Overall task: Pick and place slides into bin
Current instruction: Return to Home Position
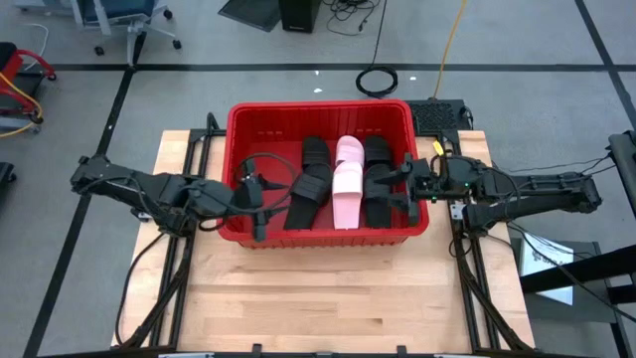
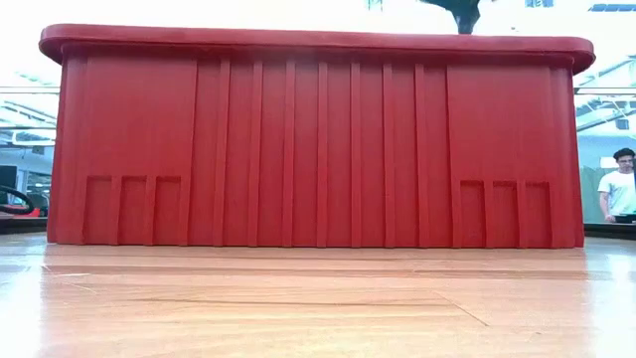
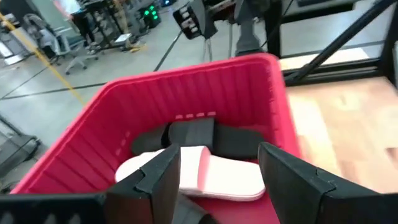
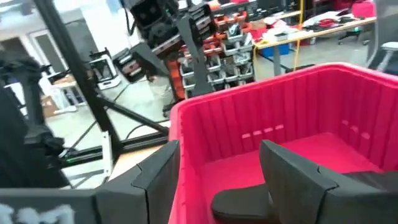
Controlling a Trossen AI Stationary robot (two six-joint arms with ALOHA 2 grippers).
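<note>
1. The left arm (image 1: 129,186) reaches in from the left edge of the surface (image 1: 318,298), with its wrist over the bin's left wall.
2. The left end effector (image 3: 216,149) hangs above the left part of the bin (image 1: 318,107). Its fingers are spread and nothing is between them. That suits an arm with nothing left to carry, and an open grip is unlikely to drag a slide out as it lifts.
3. The bin stands at the far middle of the surface, between the two arms, so either one can drop into it without crossing the other.
4. Inside the bin, the left black slides (image 1: 310,189) lie left of centre. The pink slides (image 1: 348,184) are in the middle and the right black slides (image 1: 378,179) are beside them, all running lengthwise in rows. Some seem to overlap, so I would not swear to six from above. None shows on the bare wood around the bin.
5. The right end effector (image 4: 219,146) sits at the bin's right wall, about level with the rim. It points inward, with its fingers spread and empty.
6. The right arm (image 1: 542,189) stretches in from the right edge. The sorting looks finished. What remains is for both arms to rise clear of the rim and draw back, and the likely hazard is a finger catching the thick rim and shifting the bin.
</note>
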